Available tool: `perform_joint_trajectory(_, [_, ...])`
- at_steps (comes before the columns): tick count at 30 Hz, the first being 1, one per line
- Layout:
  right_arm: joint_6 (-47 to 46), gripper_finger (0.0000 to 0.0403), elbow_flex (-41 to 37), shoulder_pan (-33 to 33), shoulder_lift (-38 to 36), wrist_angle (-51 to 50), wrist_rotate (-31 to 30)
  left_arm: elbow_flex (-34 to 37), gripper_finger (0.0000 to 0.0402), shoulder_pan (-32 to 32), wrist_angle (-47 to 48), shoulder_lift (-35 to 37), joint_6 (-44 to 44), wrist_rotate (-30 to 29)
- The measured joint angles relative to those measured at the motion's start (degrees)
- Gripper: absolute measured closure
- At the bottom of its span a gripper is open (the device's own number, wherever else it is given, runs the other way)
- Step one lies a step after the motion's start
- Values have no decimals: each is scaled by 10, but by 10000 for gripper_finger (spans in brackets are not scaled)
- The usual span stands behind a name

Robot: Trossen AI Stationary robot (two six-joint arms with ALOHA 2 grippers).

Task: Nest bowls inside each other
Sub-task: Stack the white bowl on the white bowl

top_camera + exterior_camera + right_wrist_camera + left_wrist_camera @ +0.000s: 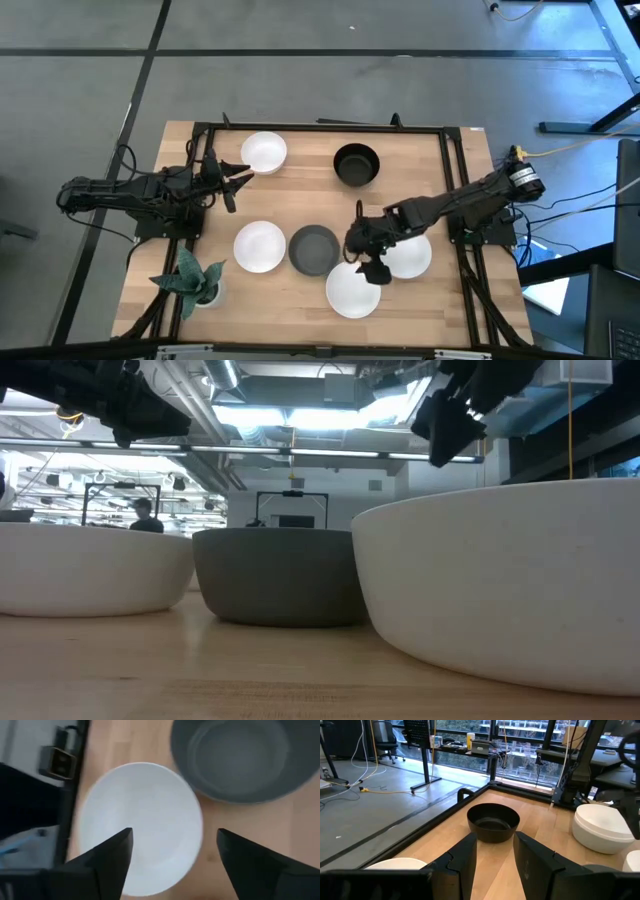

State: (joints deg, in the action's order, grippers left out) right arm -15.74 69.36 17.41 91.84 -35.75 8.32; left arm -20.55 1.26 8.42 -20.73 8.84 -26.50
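Six bowl places show on the wooden table. A white bowl (pixel 264 152) and a glossy black bowl (pixel 356 164) stand at the far side. A white bowl (pixel 259 246), a dark grey bowl (pixel 314 250) and a white bowl (pixel 353 290) stand nearer. Another white bowl (pixel 410 256) stands at the right; in the left wrist view (pixel 602 827) it seems to have a second one nested in it. My right gripper (pixel 368 262) is open, above the near white bowl (pixel 142 827), touching nothing. My left gripper (pixel 240 176) is open beside the far white bowl, facing the black bowl (pixel 493 822).
A small green potted plant (pixel 195 282) stands at the near left corner. A black frame (pixel 320 127) runs round the table's edges. In the low view the near white bowl (pixel 500 590), the grey bowl (pixel 280 575) and a white bowl (pixel 90 570) stand in a row.
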Motion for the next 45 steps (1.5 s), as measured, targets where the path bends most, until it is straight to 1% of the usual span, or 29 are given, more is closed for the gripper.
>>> perform_joint_trajectory(4, [23, 125, -1, 22, 5, -7, -75, 0, 278, 0, 0, 0, 0, 0])
perform_joint_trajectory(6, [21, 129, 0, 28, 8, -7, -98, 0, 278, 0, 0, 0, 0, 0])
perform_joint_trajectory(11, [-11, 135, 0, 29, 29, -35, -94, 0, 278, 0, 0, 0, 0, 0])
perform_joint_trajectory(21, [-18, 136, -1, 29, 92, -27, -71, 0, 278, 0, 1, 0, 0, 0])
perform_joint_trajectory(25, [-19, 136, -1, 29, 103, -26, -71, 0, 278, 0, 0, 0, 0, 0])
perform_joint_trajectory(28, [-20, 145, -1, 29, 108, -27, -71, 0, 278, 0, 0, 0, 0, 0])
perform_joint_trajectory(32, [-20, 181, -1, 29, 109, -23, -71, 0, 278, 0, 0, 0, 0, 0])
perform_joint_trajectory(40, [-21, 287, -1, 29, 109, -15, -71, 0, 278, 0, 0, 0, 0, 0])
perform_joint_trajectory(45, [-21, 331, -1, 29, 109, -14, -71, 0, 278, 0, 0, 0, 0, 0])
